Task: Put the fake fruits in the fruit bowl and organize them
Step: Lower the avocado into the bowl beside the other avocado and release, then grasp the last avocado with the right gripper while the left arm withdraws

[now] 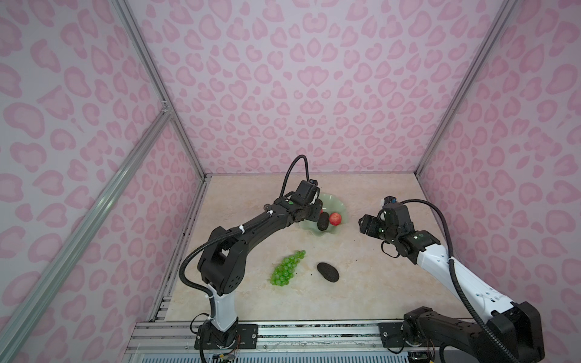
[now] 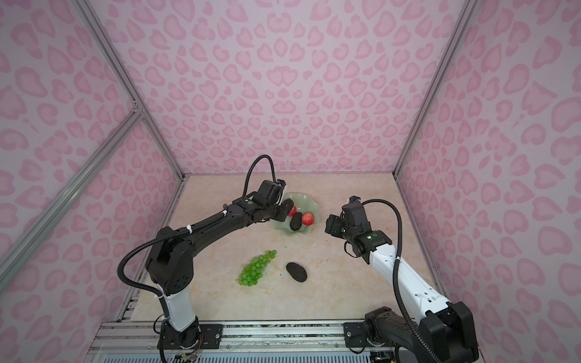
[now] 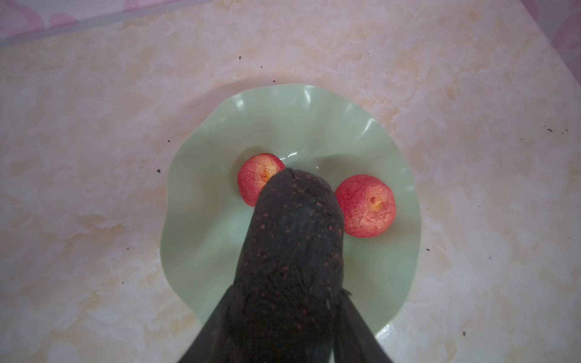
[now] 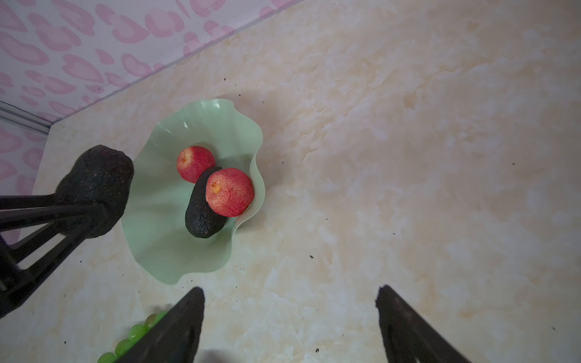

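My left gripper is shut on a dark avocado and holds it over the pale green fruit bowl, a little left of its middle. In the bowl lie two red apples and another avocado. In both top views a third avocado and the green grapes rest on the table in front of the bowl. My right gripper hangs open and empty above the table right of the bowl.
The marble-look tabletop is walled by pink patterned panels at the back and both sides. A metal rail with the arm bases runs along the front edge. Bare tabletop lies between the bowl and the right wall.
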Tool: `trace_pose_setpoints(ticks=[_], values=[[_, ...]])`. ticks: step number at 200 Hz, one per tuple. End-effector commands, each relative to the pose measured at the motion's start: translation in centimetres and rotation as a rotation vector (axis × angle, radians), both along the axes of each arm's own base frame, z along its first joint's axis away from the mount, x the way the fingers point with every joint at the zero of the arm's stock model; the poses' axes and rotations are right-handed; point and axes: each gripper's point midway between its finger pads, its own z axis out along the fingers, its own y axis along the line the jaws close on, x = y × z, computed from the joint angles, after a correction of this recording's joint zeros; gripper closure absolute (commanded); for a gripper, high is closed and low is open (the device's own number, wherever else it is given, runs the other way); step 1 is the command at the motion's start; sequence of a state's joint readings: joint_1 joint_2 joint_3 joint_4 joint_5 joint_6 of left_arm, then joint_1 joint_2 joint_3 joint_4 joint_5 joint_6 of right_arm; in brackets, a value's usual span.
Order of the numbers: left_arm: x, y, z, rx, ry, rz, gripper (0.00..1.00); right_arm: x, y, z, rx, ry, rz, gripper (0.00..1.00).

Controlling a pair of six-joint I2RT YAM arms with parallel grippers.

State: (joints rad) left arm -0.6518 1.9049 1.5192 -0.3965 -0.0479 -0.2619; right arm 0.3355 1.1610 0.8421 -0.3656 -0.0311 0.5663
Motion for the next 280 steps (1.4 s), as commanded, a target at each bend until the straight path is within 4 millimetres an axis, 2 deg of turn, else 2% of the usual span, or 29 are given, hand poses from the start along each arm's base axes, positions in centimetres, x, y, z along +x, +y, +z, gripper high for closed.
trace_pose_setpoints(ticks=[1, 39, 93, 113, 133, 161, 187, 220, 238, 257, 270, 273, 280], values=[[0.3, 0.0, -1.7, -0.007, 0.051, 0.015, 0.63, -0.3, 0.2, -0.5, 0.023, 0.013, 0.001, 0.14], [-0.2, -0.1, -5.0, 0.004, 0.126, 0.026, 0.63, -0.3, 0.4, -1.3, 0.020, 0.034, 0.011, 0.14], [-0.6, 0.1, -6.4, 0.023, 0.180, 0.039, 0.58, -0.3, 0.7, -1.6, 0.021, 0.049, 0.025, 0.14], [-0.7, 0.2, -6.5, 0.026, 0.186, 0.036, 0.49, -0.4, 0.7, -1.7, 0.023, 0.049, 0.024, 0.14], [-0.7, 0.1, -5.6, 0.015, 0.171, 0.033, 0.38, -0.7, 0.7, -2.0, 0.024, 0.058, 0.033, 0.14], [-0.4, -0.2, -3.5, -0.013, 0.129, 0.020, 0.30, -1.0, 1.2, -2.3, 0.025, 0.075, 0.062, 0.14], [-0.1, -0.3, -0.6, -0.045, 0.070, 0.021, 0.29, -1.7, 2.2, -2.7, 0.021, 0.091, 0.124, 0.15], [-0.1, 0.6, 5.7, -0.109, -0.070, 0.037, 0.28, -3.7, 5.7, -3.2, 0.018, 0.107, 0.291, 0.15], [-0.6, 2.1, 9.8, -0.135, -0.173, 0.068, 0.28, -5.6, 8.0, -4.1, 0.000, 0.133, 0.387, 0.15], [-1.6, 4.6, 13.0, -0.143, -0.271, 0.124, 0.26, -7.7, 10.4, -5.3, -0.023, 0.167, 0.481, 0.16], [-2.6, 6.5, 14.8, -0.156, -0.328, 0.167, 0.24, -9.2, 11.9, -6.3, -0.030, 0.195, 0.534, 0.16], [-3.0, 7.1, 14.2, -0.146, -0.325, 0.177, 0.24, -9.4, 12.3, -6.5, -0.031, 0.201, 0.544, 0.16], [-3.6, 8.3, 14.5, -0.148, -0.348, 0.206, 0.22, -10.1, 13.0, -6.9, -0.034, 0.215, 0.565, 0.16]])
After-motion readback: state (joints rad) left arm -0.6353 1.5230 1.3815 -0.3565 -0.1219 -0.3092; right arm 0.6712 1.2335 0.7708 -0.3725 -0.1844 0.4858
